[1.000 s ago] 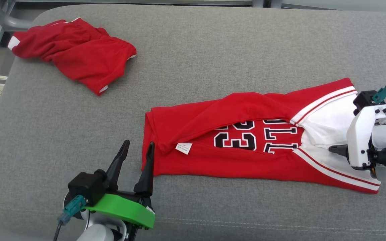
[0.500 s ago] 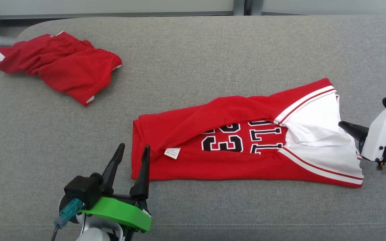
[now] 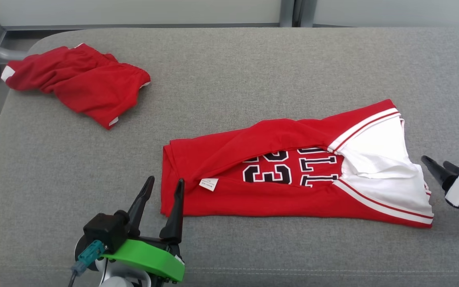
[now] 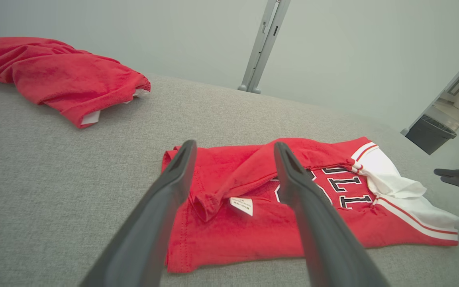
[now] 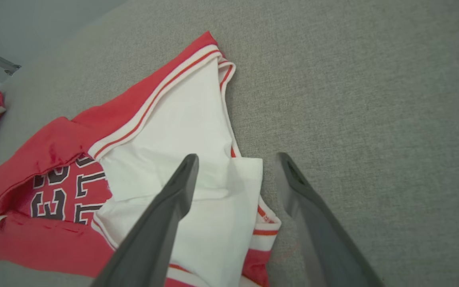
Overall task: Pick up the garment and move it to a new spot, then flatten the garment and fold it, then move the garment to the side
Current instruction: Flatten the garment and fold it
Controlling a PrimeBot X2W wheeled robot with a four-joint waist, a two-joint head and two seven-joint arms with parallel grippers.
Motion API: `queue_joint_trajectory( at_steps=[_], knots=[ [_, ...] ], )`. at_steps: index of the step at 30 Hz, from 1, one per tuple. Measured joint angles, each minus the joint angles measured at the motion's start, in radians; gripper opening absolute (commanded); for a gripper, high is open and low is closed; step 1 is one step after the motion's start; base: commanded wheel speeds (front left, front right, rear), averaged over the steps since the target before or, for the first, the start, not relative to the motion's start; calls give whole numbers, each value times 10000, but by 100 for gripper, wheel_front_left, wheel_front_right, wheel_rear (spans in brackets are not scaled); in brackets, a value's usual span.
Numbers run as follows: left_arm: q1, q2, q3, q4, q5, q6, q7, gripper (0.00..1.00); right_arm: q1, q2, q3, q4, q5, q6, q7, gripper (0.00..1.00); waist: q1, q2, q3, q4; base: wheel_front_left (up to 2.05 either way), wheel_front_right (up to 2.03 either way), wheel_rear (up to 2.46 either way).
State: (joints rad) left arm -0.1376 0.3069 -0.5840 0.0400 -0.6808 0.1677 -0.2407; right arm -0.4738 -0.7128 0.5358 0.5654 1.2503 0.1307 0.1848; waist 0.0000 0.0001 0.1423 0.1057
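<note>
Altogether, one folded jersey (image 3: 277, 197), one crumpled shorts (image 3: 82, 87), left tool (image 3: 165, 181) wide apart, empty, right tool (image 5: 237, 156) likewise.

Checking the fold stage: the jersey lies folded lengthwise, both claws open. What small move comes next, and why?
Probably ease the right claw back onto the white end of the jersey and close. The jersey lies long, not yet folded crosswise; the left claw stands open right at the hem end, the right claw open just off the white end.

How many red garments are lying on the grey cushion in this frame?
2. The lettered jersey lies near the front, right of centre. The crumpled shorts lie at the far left corner. Another could lie beyond the frame.
</note>
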Motion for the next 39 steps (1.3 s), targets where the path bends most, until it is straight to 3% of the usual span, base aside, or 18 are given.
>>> queue_joint_trajectory(
  at_steps=[15,37,38,39],
  knots=[
    [94,211,-52,-297,0,128,169,100,-295,1743,-1195,2807,272,0,-583,100,0,0,24,710,0,0,0],
    [222,226,-127,-387,-40,186,192,100,-1737,2556,-581,4696,-723,-8,82,100,0,0,241,1075,0,0,0],
    [216,226,-123,-374,-50,186,184,100,-1807,2562,-449,4715,-857,-27,173,98,0,0,256,1086,0,0,0],
    [207,226,-111,-360,-52,186,180,100,-1871,2562,-324,4729,-982,-50,257,69,0,-1,268,1096,0,0,0]
  ],
)
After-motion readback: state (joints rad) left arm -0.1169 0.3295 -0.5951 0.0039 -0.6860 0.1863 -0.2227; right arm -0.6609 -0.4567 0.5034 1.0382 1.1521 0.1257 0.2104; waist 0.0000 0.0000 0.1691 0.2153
